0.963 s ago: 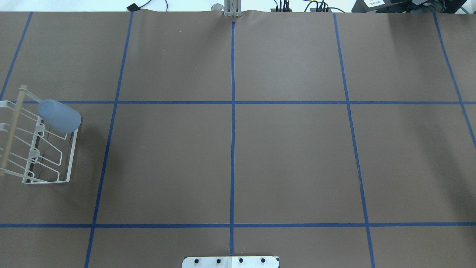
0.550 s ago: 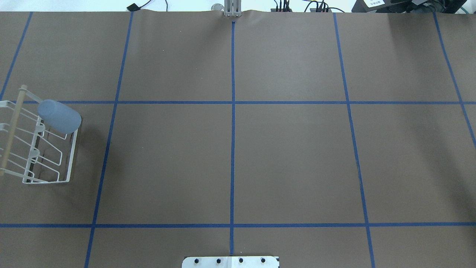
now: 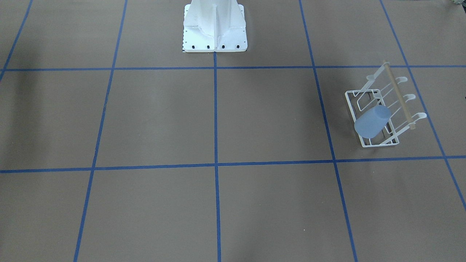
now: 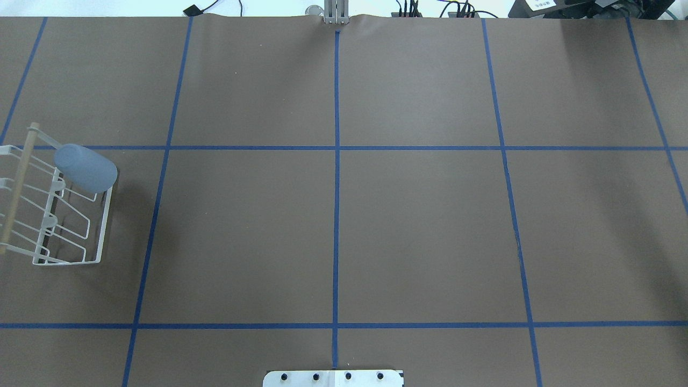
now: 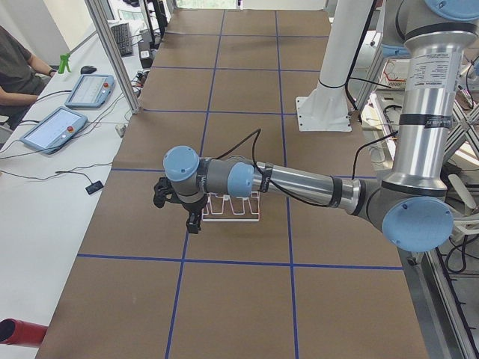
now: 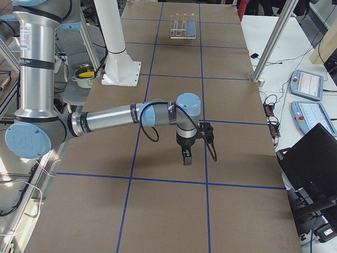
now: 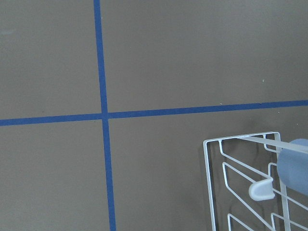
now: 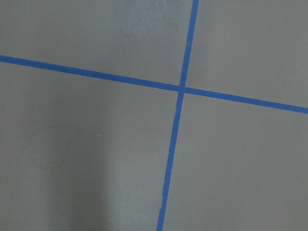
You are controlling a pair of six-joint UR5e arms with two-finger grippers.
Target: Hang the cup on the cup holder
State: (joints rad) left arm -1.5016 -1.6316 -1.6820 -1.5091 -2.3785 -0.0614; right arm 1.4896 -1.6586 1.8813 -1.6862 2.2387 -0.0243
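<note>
The light-blue cup (image 4: 86,168) hangs upside down, tilted, on a far prong of the white wire cup holder (image 4: 19,188) at the table's left edge. Both also show in the front view, the cup (image 3: 372,122) on the holder (image 3: 401,96), and in the left wrist view, the cup (image 7: 294,166) and the holder (image 7: 207,183). No gripper touches the cup. My left gripper (image 5: 193,221) hangs above the table just beside the holder (image 5: 232,217). My right gripper (image 6: 187,157) hangs over bare table far from the holder (image 6: 179,23). I cannot tell if either is open or shut.
The white robot pedestal (image 3: 214,25) stands at mid-table on the robot's side. Blue tape lines (image 4: 336,215) divide the brown table cover. An operator (image 5: 15,67) with tablets sits beyond the far edge. A laptop (image 6: 310,158) lies off the table.
</note>
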